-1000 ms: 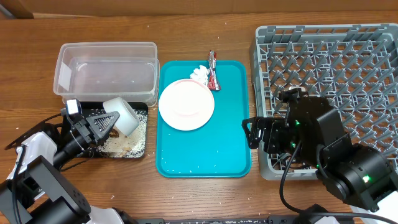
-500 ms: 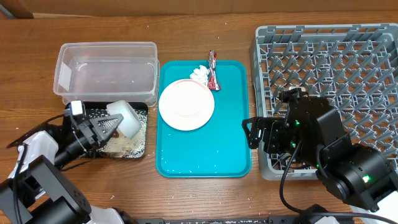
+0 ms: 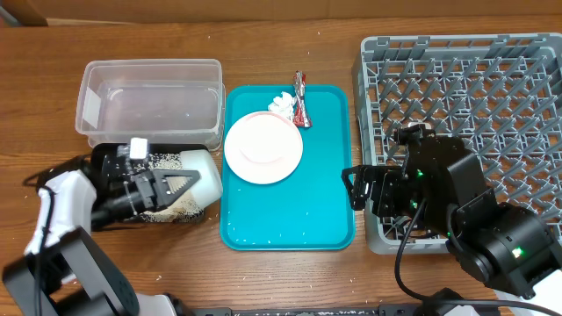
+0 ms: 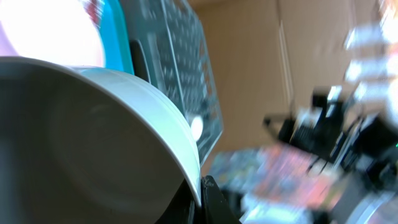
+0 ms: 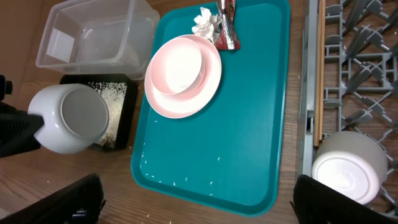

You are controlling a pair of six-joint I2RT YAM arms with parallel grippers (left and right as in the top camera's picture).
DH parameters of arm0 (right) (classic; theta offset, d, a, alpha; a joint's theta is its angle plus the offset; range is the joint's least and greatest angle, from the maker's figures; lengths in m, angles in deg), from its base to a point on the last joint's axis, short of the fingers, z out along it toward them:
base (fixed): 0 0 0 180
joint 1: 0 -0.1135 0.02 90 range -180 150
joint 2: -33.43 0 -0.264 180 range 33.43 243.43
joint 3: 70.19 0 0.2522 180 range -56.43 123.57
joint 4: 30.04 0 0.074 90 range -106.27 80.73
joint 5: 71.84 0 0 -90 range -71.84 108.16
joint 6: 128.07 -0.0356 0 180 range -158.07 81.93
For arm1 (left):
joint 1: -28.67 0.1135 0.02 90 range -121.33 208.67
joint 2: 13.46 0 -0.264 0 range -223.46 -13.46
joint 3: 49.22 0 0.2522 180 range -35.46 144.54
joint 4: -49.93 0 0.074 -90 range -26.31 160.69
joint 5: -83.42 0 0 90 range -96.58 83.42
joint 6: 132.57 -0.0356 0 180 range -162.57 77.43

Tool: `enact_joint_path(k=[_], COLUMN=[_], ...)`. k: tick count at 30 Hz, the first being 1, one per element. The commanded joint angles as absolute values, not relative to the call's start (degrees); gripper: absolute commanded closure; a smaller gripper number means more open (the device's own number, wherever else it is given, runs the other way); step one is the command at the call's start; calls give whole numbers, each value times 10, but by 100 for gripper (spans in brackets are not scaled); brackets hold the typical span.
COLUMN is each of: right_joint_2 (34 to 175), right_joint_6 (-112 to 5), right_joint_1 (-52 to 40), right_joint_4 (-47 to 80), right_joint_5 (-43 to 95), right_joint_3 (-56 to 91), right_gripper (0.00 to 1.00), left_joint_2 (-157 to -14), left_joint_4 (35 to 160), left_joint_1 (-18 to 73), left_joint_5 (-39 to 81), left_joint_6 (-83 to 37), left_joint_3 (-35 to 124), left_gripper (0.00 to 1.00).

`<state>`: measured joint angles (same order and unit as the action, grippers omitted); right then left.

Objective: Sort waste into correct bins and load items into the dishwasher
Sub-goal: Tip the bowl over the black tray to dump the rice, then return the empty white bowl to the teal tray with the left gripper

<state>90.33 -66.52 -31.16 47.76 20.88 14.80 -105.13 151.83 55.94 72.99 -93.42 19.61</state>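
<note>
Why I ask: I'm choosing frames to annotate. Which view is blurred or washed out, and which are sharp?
Left wrist: heavily motion-blurred; the white bowl fills the lower left, the background is smeared and the top-left corner is blown out. Overhead: sharp and evenly lit, with the dish rack pegs distinct. Right wrist: sharp, with the pink plate crisp and no strong glare.

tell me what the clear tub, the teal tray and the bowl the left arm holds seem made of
Clear tub: see-through, faintly cloudy walls, likely thin plastic. Teal tray: even colour, smooth moulded rim, probably plastic. Held bowl: opaque white with a soft sheen; ceramic or melamine, the look leaves it open.
</note>
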Motion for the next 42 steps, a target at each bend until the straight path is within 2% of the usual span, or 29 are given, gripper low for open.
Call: enact_joint_path(k=[1, 3, 4, 8, 12, 18, 23, 31, 32, 34, 36, 38, 42], right_joint_2=[901, 901, 901, 901, 901, 901, 901, 902, 902, 904, 910, 920, 956], right_joint_6=[-666, -667, -667, -667, -667, -667, -667, -667, -667, -667, -667, -666, -666], right_joint_1=[-310, -310, -310, -310, -310, -310, -310, -310, -310, -310, -310, -310, -311], right_joint_4=[470, 469, 468, 468, 469, 468, 471, 476, 475, 475, 475, 475, 474], right_joint_5=[208, 208, 208, 208, 208, 208, 208, 208, 208, 208, 207, 207, 207], right_joint_3=[158, 158, 158, 158, 158, 158, 158, 158, 158, 158, 158, 158, 157], right_gripper=[0, 0, 0, 0, 0, 0, 0, 0, 0, 0, 0, 0, 1], left_joint_2=[-986, -963, -944, -913, -893, -919, -963, -994, -994, -992, -988, -980, -956], left_joint_4=[1504, 1460, 1389, 1263, 1195, 1146, 1120, 1111, 1112, 1115, 1131, 1160, 1255], left_joint_1=[492, 451, 409, 306, 181, -40, -114, -118, -118, -118, -115, -111, -97], left_joint_5=[661, 629, 569, 386, 244, -57, -117, -118, -116, -103, -99, -100, -121], left_joint_6=[-960, -893, -773, -522, -366, -143, -62, -51, -51, -53, -55, -55, -52], left_joint_3=[216, 216, 216, 216, 216, 215, 215, 216, 216, 219, 231, 257, 335], left_gripper=[96, 96, 96, 96, 96, 96, 96, 94, 90, 74, 72, 61, 51])
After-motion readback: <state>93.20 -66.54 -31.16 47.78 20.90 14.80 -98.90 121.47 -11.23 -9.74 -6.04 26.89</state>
